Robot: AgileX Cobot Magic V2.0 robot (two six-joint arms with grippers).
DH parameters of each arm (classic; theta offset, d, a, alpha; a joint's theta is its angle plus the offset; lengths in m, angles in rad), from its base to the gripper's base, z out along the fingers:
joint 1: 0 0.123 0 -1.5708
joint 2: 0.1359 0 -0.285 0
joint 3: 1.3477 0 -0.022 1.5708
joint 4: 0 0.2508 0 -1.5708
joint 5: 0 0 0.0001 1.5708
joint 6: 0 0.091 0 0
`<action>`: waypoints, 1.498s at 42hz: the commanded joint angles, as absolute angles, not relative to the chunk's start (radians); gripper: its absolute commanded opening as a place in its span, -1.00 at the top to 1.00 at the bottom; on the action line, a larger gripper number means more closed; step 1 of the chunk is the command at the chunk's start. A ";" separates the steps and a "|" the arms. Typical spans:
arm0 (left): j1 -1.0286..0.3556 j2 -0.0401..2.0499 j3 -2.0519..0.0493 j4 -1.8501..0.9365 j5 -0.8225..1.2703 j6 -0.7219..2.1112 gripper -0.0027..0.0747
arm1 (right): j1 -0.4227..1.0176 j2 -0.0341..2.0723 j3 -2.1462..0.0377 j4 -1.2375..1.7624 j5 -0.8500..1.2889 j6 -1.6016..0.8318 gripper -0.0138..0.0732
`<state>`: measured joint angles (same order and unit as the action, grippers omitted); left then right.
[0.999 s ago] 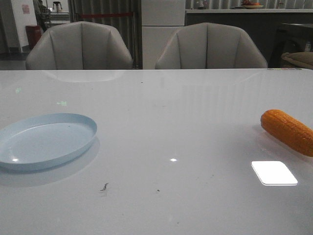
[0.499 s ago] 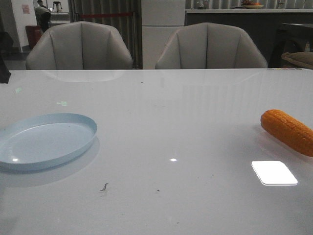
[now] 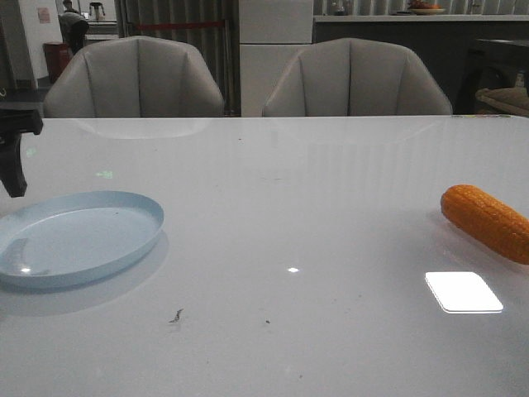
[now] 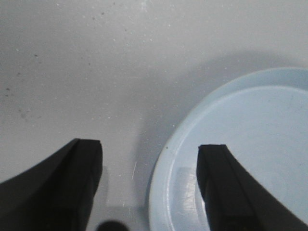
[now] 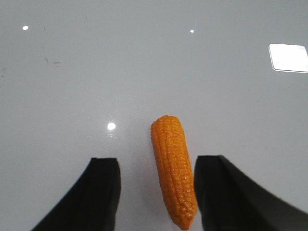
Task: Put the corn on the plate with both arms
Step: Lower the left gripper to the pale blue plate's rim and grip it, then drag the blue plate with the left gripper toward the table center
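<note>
The pale blue plate (image 3: 78, 236) lies on the white table at the front left. The orange corn (image 3: 488, 222) lies on the table at the far right, partly cut off by the picture's edge. My left gripper (image 4: 149, 147) is open and empty above the plate's rim (image 4: 166, 159), one finger over the plate and one over the table. Part of it shows at the left edge of the front view (image 3: 13, 169). My right gripper (image 5: 156, 161) is open above the corn (image 5: 174, 168), which lies lengthwise between the fingers, closer to one of them and untouched.
Two grey chairs (image 3: 136, 78) (image 3: 355, 78) stand behind the table's far edge. A bright rectangular light patch (image 3: 463, 291) lies near the corn. Small dark specks (image 3: 176, 315) mark the table in front of the plate.
My left arm has come into the front view at the left edge, behind and above the plate. Its reflection now shows in the plate. The corn and plate have not moved.
</note>
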<state>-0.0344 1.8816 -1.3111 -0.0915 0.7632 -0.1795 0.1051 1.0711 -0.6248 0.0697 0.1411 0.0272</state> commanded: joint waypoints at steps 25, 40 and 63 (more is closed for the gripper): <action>-0.049 1.916 -1.345 -0.139 0.807 -0.170 0.57 | 0.101 1.057 -0.660 0.071 0.076 0.024 -0.36; -0.049 1.946 -1.366 -0.139 0.851 -0.170 0.68 | 0.101 1.057 -0.660 0.071 0.076 0.024 -0.36; -0.061 1.946 -1.840 -0.183 1.165 -0.170 0.68 | 0.101 1.057 -0.660 0.071 0.079 0.024 -0.36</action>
<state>-0.0477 2.0008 -1.7558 -0.1392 1.1268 -0.1679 0.1051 1.0711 -0.6248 0.0697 0.1449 0.0272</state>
